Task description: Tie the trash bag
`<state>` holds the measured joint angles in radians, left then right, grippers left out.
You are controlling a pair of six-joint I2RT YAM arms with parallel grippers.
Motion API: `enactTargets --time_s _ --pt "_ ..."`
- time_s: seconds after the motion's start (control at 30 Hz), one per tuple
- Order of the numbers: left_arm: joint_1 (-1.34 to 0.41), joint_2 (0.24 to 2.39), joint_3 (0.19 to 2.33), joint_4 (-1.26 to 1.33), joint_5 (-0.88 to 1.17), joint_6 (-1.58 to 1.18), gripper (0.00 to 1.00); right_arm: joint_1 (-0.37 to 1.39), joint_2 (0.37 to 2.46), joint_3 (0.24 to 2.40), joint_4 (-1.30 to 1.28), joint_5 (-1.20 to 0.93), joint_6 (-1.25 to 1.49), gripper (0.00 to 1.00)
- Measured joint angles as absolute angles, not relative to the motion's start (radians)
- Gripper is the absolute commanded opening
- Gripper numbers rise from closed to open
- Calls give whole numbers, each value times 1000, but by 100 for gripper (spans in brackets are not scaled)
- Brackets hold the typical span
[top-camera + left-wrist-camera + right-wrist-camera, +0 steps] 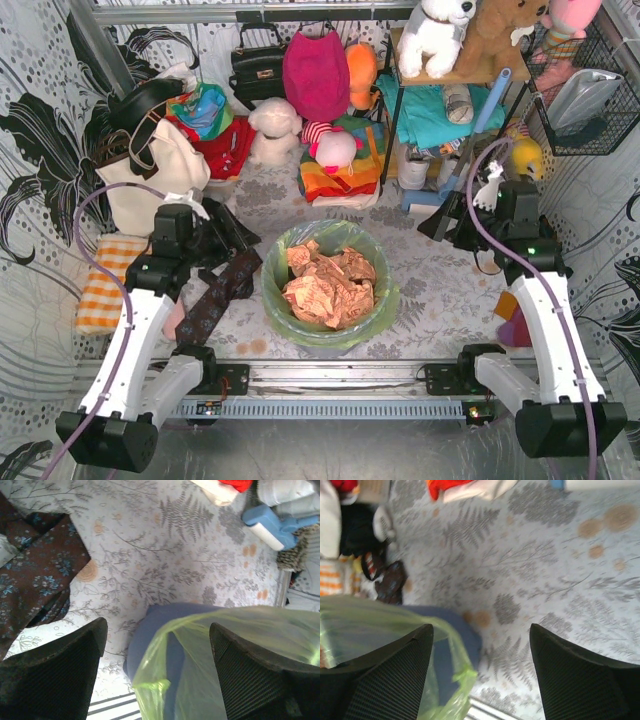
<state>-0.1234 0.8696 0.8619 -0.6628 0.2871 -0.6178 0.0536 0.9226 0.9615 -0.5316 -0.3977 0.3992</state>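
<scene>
While the trash bag (383, 298) sits untied, your left gripper (157, 630) and right gripper (481, 630) flank it, both spread, holding nothing.

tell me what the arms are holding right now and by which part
Nothing is held. The left gripper and right gripper are both open beside the trash bag, fingers wide apart.

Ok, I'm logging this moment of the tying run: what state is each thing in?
trash bag: untied, mouth open, rim folded outward.
bin: upright, lined by the bag.
crumpled paper: inside the bag.
left gripper: open, empty.
right gripper: open, empty.
</scene>
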Motion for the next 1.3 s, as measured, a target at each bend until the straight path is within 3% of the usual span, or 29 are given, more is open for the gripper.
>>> enactTargets --time_s 0.5,0.83,1.17,1.3 --pt "-154 945 1307 -958 315 -516 87 434 1072 1410 -920 -284 434 71" --pt "-388 1007 1432 -1056 211 -519 81 689 1159 1493 -1002 -165 506 63" --pt "-496 1060 1462 -1174 115 -517 54 737 1174 1496 -1041 -113 538 55" --pt "-528 1085 1475 -1198 111 -509 50 738 1180 1496 -1044 -111 539 53"
